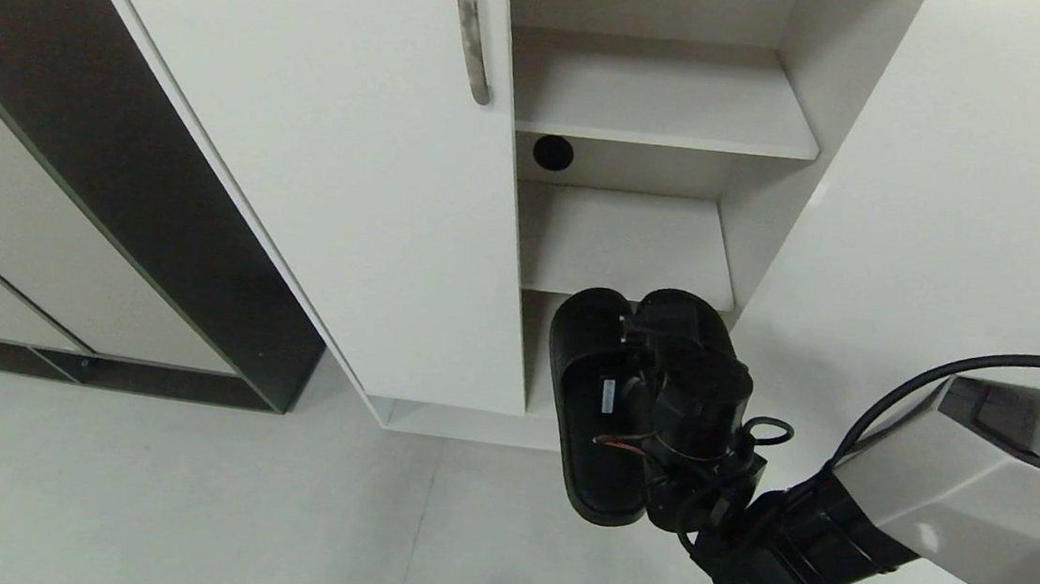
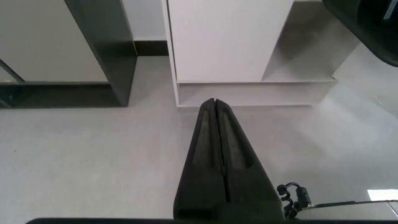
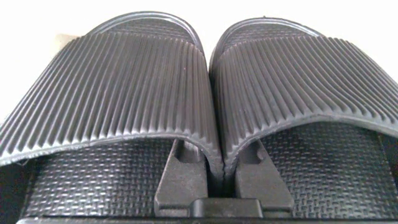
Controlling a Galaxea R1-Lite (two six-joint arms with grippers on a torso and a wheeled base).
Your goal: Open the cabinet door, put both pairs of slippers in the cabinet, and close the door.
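Before the open white cabinet (image 1: 659,97), the right claw (image 3: 219,186) grips paired black slippers (image 1: 593,430), label (image 1: 608,396) unreadable; left claw (image 2: 215,112) closed.

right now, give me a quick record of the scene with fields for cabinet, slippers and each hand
cabinet: right side open, shelves exposed; left door shut
slippers: black slippers, one pair held side by side, low in front of the open side
right hand: shut on the black slippers, pinching the straps' inner edges together
left hand: shut, holding nothing, above the floor
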